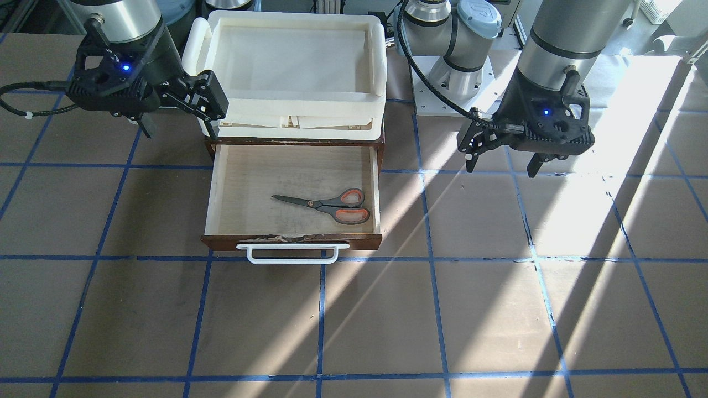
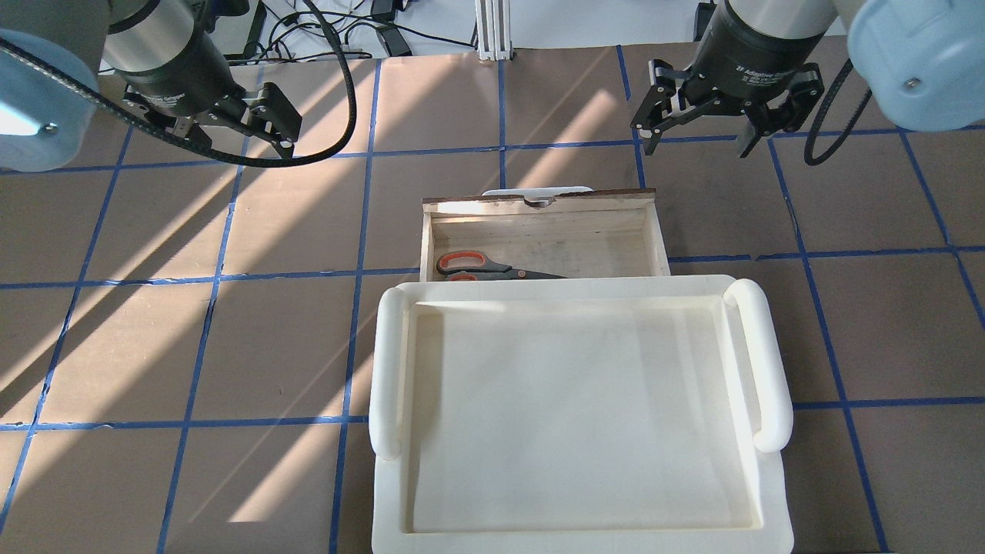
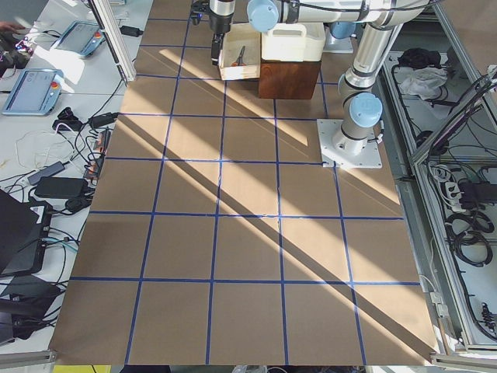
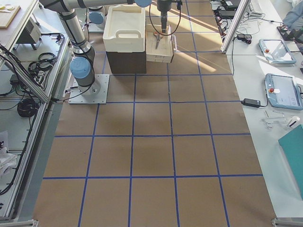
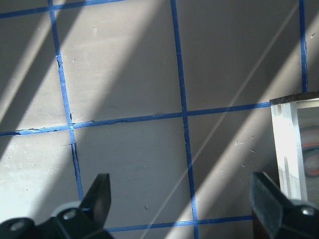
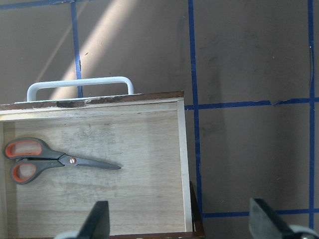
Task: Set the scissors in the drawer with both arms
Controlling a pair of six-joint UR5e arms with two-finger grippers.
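I have the drawer (image 1: 251, 182) standing fully pulled out of its dark brown cabinet (image 3: 289, 79), white bar handle (image 1: 292, 253) facing away from the robot, with the cream plastic tray (image 2: 585, 531) sitting on top of the cabinet. The scissors (image 1: 326, 205) lie flat on the drawer's pale wood floor, blades shut. Their orange-lined handles sit close to the side wall on the robot's left, and the blades point across toward the robot's right. Nothing touches them. My left gripper (image 2: 235, 138) hangs above the brown table (image 1: 387, 320) well off the drawer's left side, jaws wide apart and holding nothing. Its wrist camera sees blue tape lines (image 5: 185, 114), a sliver of the drawer's side wall and part of the scissors' handles. My right gripper (image 2: 695, 146) hangs by the drawer's right side, jaws likewise spread and empty. Its wrist view looks straight down on the scissors, the drawer front and the handle. Bands of sunlight cross the table.
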